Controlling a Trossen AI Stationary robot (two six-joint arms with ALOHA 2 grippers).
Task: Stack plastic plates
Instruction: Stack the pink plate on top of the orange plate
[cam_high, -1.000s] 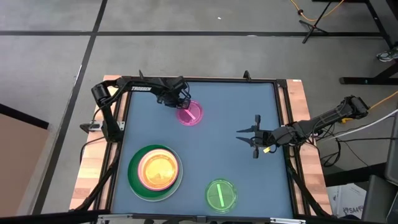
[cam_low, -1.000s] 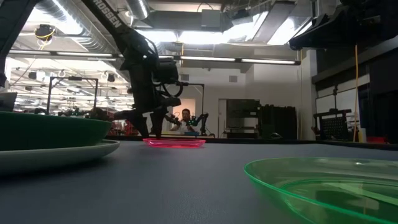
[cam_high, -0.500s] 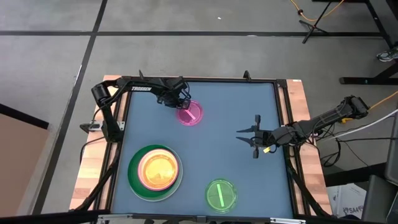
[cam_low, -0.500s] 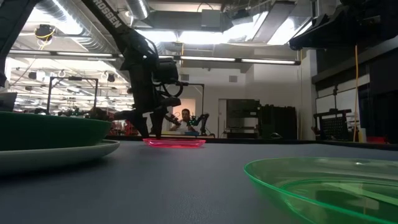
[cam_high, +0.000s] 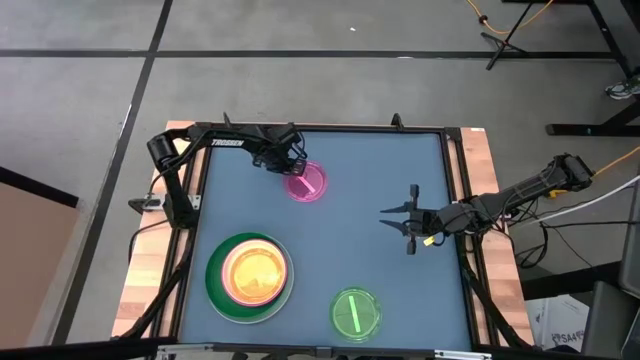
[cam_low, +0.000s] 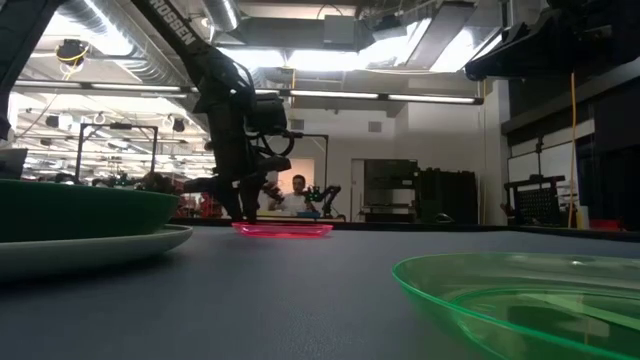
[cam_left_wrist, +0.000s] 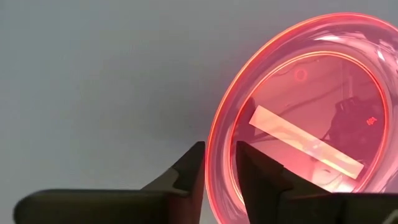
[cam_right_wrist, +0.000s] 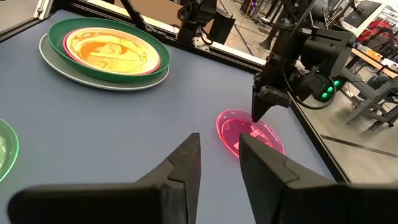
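A small translucent pink plate (cam_high: 305, 183) lies flat on the table toward the far side. My left gripper (cam_left_wrist: 219, 165) points steeply down at the plate's far-left edge and is still closing on its rim. A stack (cam_high: 250, 276) stands near left: a pale plate at the bottom, then a dark green one, a magenta one and an orange one on top. A small translucent green plate (cam_high: 355, 313) lies at the near edge. My right gripper (cam_high: 405, 220) hovers open at the right, with nothing between its fingers. My left gripper straddles the pink plate's raised rim (cam_left_wrist: 214, 140) at its far-left edge, one finger outside the rim and one (cam_left_wrist: 252, 168) over the plate's inside. The fingers come from above, pointing steeply down. The plate still lies flat on the table (cam_low: 282, 229).
The blue-grey table top (cam_high: 340, 250) has a raised dark frame all round. Open surface lies between the pink plate, the stack and the green plate. My right arm reaches in from the right edge, above the table.
My left gripper is closing its fingers in on the pink plate's rim without moving from its place. The plate stays flat on the table.
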